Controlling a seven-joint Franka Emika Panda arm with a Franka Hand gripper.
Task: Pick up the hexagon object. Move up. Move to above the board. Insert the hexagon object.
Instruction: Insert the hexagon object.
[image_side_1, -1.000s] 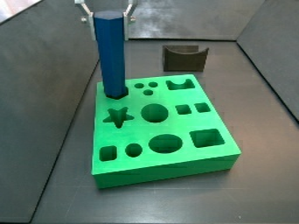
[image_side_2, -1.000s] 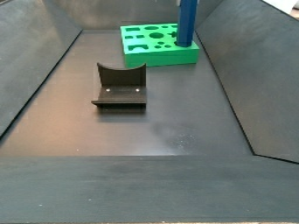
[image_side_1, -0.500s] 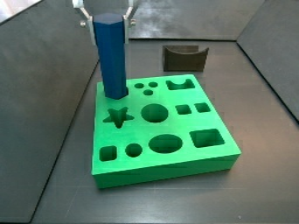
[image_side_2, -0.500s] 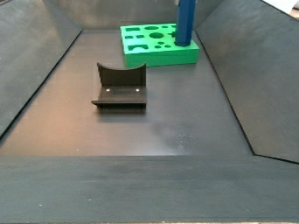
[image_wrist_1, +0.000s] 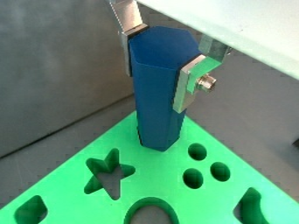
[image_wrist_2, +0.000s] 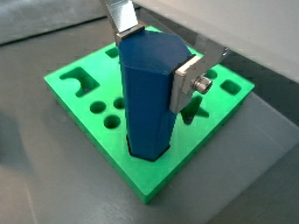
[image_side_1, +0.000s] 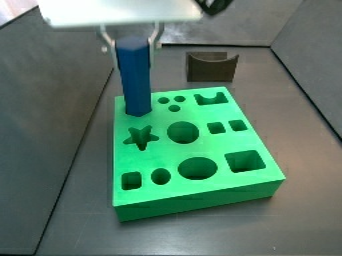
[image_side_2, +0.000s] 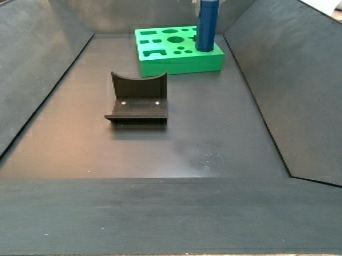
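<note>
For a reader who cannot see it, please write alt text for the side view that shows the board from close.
The tool holds the blue hexagon object upright, its lower end in a hole at a far corner of the green board. A dark grey block stands on the floor behind the board.

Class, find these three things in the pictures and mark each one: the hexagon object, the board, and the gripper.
hexagon object (image_side_1: 134, 75), a side view, on the middle of its blue shaft.
board (image_side_1: 247, 185), a side view, on bare green top near a corner.
gripper (image_wrist_1: 163, 59), a wrist view, midway between its fingers, which flank the peg's top.
</note>
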